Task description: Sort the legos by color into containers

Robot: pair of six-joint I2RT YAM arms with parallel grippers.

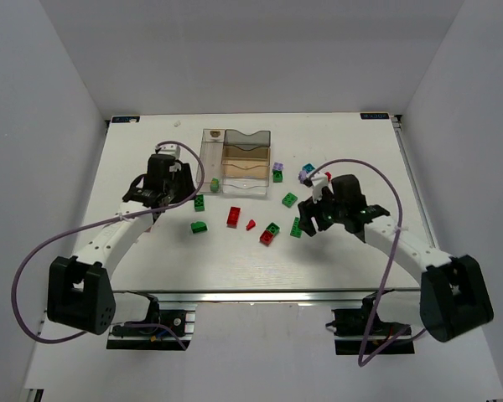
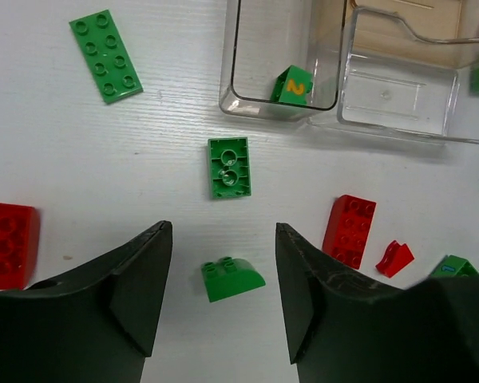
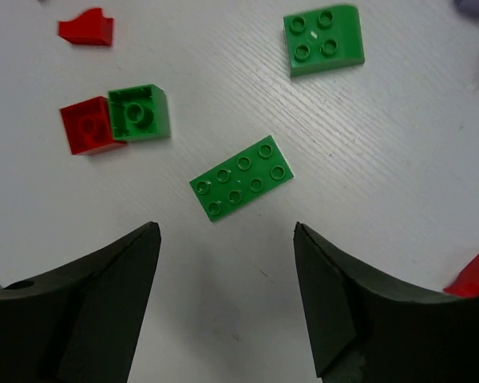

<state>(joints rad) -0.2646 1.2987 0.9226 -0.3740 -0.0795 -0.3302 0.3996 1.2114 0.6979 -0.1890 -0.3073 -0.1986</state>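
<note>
The brown-tinted organizer tray (image 1: 250, 152) stands at the back centre. Its narrow compartment (image 2: 255, 56) holds a green brick marked 2 (image 2: 291, 84). My left gripper (image 2: 222, 233) is open. A curved green brick (image 2: 232, 278) lies on the table between its fingers, touched by neither. An upturned green brick (image 2: 229, 167) lies just beyond it. My right gripper (image 3: 225, 231) is open and empty, with a flat green plate (image 3: 241, 177) just ahead of its fingertips. In the top view the left gripper (image 1: 161, 201) is left of the tray and the right gripper (image 1: 312, 219) is to the right.
Near the left gripper lie a green plate (image 2: 105, 54), a red brick (image 2: 350, 230), a small red piece (image 2: 394, 257) and another red brick (image 2: 8, 243). Near the right gripper lie a green sloped brick (image 3: 323, 38) and a red and green pair (image 3: 116, 120). Lilac bricks (image 1: 278, 167) lie right of the tray.
</note>
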